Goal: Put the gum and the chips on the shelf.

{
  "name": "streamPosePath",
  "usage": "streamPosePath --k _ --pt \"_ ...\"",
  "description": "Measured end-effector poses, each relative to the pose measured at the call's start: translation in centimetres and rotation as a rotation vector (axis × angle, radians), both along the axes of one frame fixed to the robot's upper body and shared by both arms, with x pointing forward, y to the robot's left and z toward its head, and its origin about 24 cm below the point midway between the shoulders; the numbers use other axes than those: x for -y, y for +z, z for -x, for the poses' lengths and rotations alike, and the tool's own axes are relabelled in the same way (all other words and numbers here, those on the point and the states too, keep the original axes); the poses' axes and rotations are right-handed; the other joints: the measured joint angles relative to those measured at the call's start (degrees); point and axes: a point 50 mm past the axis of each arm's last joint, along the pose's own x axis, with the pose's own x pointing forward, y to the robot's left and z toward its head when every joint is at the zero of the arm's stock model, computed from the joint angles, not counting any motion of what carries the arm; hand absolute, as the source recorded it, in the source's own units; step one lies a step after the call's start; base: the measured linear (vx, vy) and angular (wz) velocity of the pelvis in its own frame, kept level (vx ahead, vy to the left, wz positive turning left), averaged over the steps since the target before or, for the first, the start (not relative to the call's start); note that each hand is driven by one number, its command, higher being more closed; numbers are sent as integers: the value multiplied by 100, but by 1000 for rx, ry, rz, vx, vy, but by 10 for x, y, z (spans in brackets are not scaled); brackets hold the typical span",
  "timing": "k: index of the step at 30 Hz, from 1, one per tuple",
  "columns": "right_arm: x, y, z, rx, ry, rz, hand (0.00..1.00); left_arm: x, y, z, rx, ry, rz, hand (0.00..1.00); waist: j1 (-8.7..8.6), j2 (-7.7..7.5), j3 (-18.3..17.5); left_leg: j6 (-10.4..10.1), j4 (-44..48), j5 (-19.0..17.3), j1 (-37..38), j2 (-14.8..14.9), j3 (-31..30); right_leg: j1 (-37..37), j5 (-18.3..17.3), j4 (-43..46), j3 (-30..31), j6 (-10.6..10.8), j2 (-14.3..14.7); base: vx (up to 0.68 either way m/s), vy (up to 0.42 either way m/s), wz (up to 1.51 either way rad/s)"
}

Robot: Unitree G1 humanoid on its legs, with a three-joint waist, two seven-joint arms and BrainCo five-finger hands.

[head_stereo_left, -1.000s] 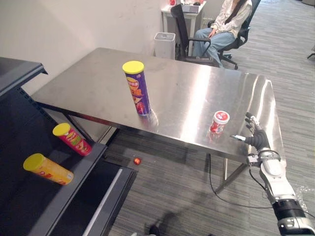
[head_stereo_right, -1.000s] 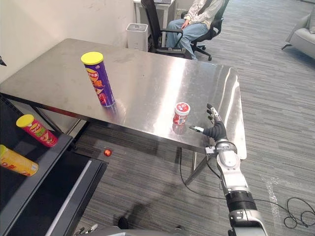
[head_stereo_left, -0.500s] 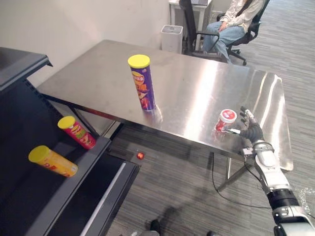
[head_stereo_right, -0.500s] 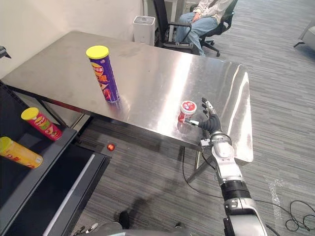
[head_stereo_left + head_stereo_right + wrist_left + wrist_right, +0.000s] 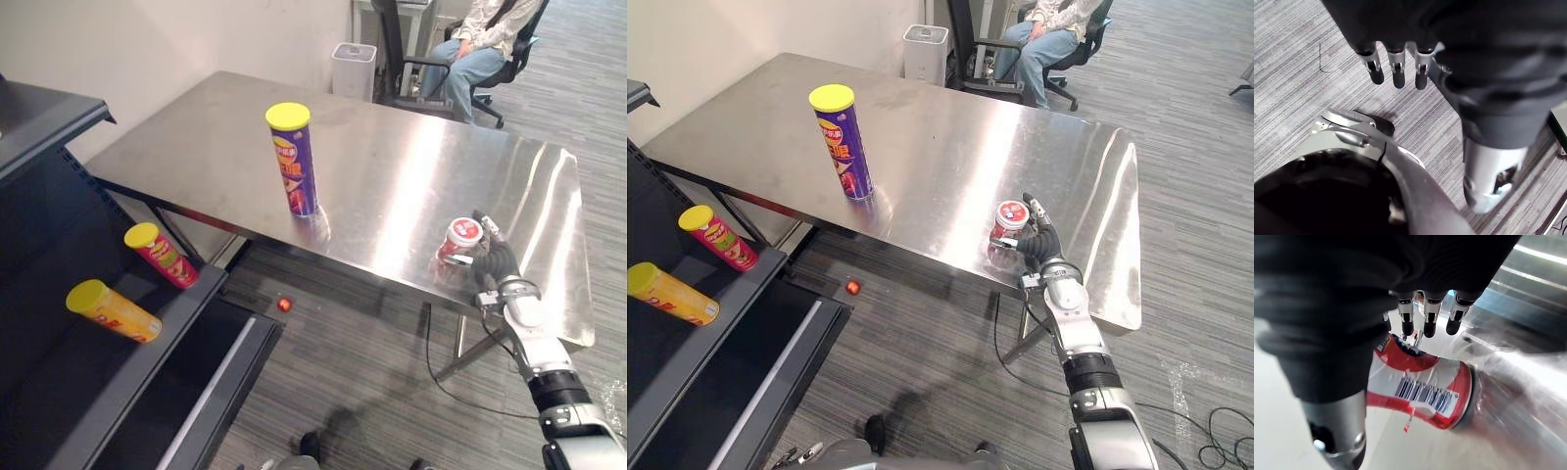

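I see my right hand point(image 5: 1042, 249) under a dark ribbed cover point(image 5: 1327, 298) over its back and wrist. Past that cover run silver fingers point(image 5: 1429, 313) with dark tips. Behind it, the right arm point(image 5: 1070, 328) is a silver-grey tube, then a black band point(image 5: 1093, 377). The left hand point(image 5: 1397, 63) matches. Beside the cover, the grey right thumb point(image 5: 1334, 426) carries what may be a small screw.

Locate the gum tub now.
Eye views: the gum tub stands upright near the steel table's front edge, on the right, just beside the right hand.
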Motion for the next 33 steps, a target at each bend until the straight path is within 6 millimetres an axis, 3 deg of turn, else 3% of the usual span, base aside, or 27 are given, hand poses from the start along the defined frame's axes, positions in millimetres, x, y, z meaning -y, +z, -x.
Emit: streamPosePath --k 26,28,33 --pt "0 4 -4 32 -29 50 100 0 1 -2 8 -6 -1 0 59 3 47 1 -1 4 -24 0 -17 -9 -2 0 -9 -2 1 0 0 0" --pt "-1 8 -4 50 -27 64 100 0 1 -2 7 -6 -1 0 53 0 49 1 -1 3 -23 3 -9 -11 -2 0 3 -2 2 0 0 0" --pt "-16 46 1 215 39 85 100 -1 1 -3 8 -38 -20 0 -2 -19 60 -5 -1 -2 4 11 12 -2 -2 0 75 -2 12 0 0 0"
